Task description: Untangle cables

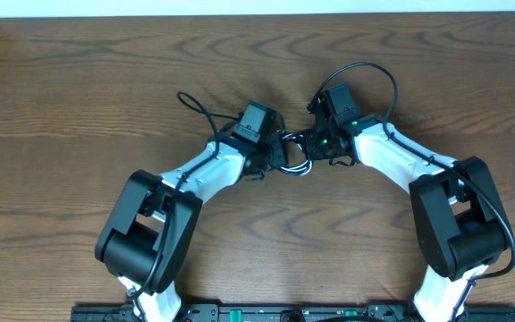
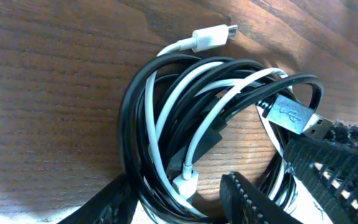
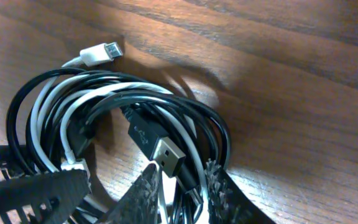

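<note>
All views show white cable (image 2: 201,41) looped through black cable (image 2: 129,124).

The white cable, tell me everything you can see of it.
The white cable is a thin, smooth, plastic-looking cord, coiled in loops and interwoven with the black cable on the wooden table. One small plug sticks out free of the bundle; a second white end is tucked inside the coils. Its lower loops pass between the fingers of the left pincer; whether they are pinched is unclear.
</note>
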You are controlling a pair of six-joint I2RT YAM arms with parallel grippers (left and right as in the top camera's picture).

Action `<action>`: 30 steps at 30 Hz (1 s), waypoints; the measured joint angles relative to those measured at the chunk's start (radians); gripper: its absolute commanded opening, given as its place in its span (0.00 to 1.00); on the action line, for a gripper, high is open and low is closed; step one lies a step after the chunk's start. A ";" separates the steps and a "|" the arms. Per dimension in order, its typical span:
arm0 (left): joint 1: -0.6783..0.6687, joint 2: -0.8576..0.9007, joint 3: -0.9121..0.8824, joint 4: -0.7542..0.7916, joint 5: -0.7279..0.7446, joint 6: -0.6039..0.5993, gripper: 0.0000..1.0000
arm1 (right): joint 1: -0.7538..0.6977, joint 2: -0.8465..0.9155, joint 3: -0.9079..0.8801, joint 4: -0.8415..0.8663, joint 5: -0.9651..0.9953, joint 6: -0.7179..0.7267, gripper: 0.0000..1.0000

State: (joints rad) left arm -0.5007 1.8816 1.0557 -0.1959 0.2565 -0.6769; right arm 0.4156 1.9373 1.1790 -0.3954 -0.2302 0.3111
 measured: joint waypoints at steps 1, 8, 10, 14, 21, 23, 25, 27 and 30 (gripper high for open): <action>-0.003 0.000 0.001 -0.002 -0.008 0.000 0.48 | 0.000 0.000 0.000 0.000 0.000 0.000 0.22; -0.009 0.018 0.011 -0.005 -0.045 0.000 0.07 | -0.004 0.000 0.000 -0.018 0.006 -0.001 0.27; -0.008 0.021 0.018 -0.005 -0.035 0.005 0.08 | -0.006 0.000 0.000 -0.028 0.000 -0.010 0.37; 0.018 0.017 0.019 -0.011 0.032 0.078 0.08 | -0.020 0.000 0.000 -0.031 -0.062 -0.051 0.48; 0.122 -0.108 0.019 -0.026 0.185 0.213 0.08 | -0.140 -0.001 0.000 0.050 -0.365 -0.088 0.48; 0.150 -0.160 0.020 -0.025 0.245 0.247 0.07 | -0.196 -0.002 0.001 0.088 -0.482 -0.095 0.52; 0.167 -0.194 0.021 -0.025 0.302 0.276 0.07 | -0.246 -0.002 0.002 0.120 -0.579 -0.104 0.58; 0.174 -0.205 0.022 -0.024 0.354 0.295 0.07 | -0.299 -0.002 0.003 0.149 -0.689 -0.108 0.60; 0.175 -0.204 0.022 -0.028 0.400 0.312 0.07 | -0.360 -0.002 0.003 0.158 -0.831 -0.110 0.62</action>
State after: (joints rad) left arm -0.3260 1.6775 1.0779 -0.2237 0.6567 -0.3645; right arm 0.0559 1.9358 1.1820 -0.2371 -1.0615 0.2008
